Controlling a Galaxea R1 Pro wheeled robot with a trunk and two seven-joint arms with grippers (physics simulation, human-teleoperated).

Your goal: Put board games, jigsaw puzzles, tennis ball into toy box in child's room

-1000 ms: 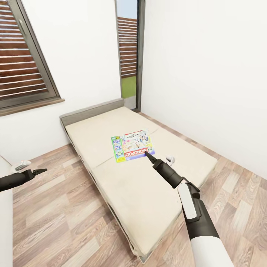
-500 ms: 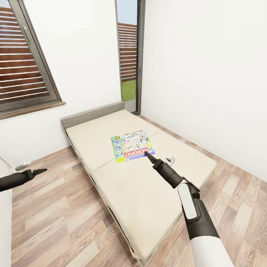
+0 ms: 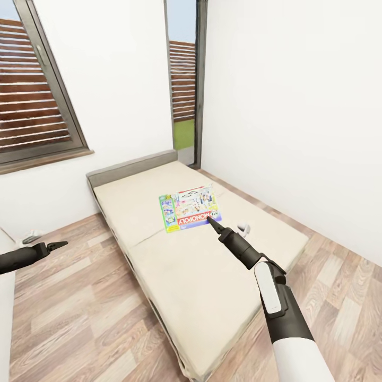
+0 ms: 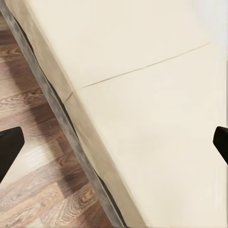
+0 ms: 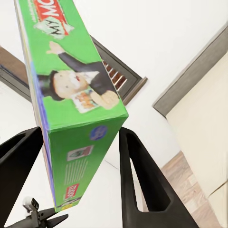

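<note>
Now the right claw (image 5: 78, 180) pinches the flat white-and-green Monopoly game box (image 3: 189, 209), held over the wide beige bed (image 3: 175, 265); the left claw (image 4: 114, 142) is wide open, empty.

The Monopoly board game (image 3: 189, 208) is white with a red logo band at its 6 o'clock edge and a yellow-green strip at 9 o'clock; in the right wrist view its side (image 5: 71, 90) is bright green with a cartoon man in black and red-and-white lettering. The bed (image 3: 175, 265) is plain beige with a grey headboard at 12 o'clock. The floor (image 3: 79, 318) is streaked brown-and-grey wood, and both grippers are black (image 3: 58, 244) (image 3: 210, 220).
</note>
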